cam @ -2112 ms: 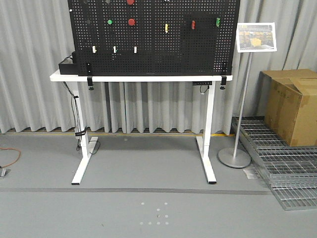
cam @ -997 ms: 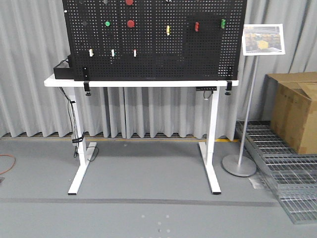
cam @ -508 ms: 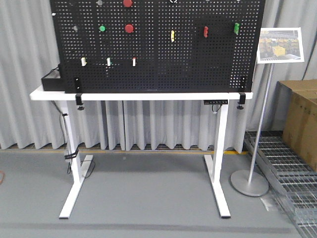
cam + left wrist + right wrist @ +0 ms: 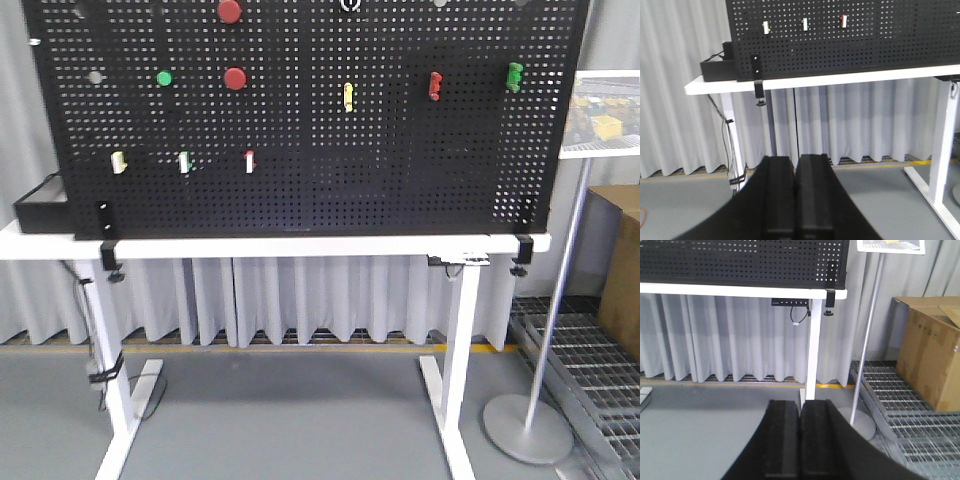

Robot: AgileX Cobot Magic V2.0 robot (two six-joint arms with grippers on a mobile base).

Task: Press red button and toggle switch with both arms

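Red button (image 4: 235,78) lay far ahead, above left gripper (image 4: 792,195); toggle switch (image 4: 349,4) likely nearer right gripper (image 4: 800,440); both pinched together, empty.

Pegboard (image 4: 300,200) and table (image 4: 300,246) faced squarely and near from the front, table's left end viewed from low behind the left gripper (image 4: 795,161), right end from behind the right gripper (image 4: 800,404), tabletop edge shared.

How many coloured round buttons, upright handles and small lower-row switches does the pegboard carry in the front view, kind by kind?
Red round buttons: 2
Green round button: 1
Upright handles: 3
Small lower-row switches: 3
Total: 9
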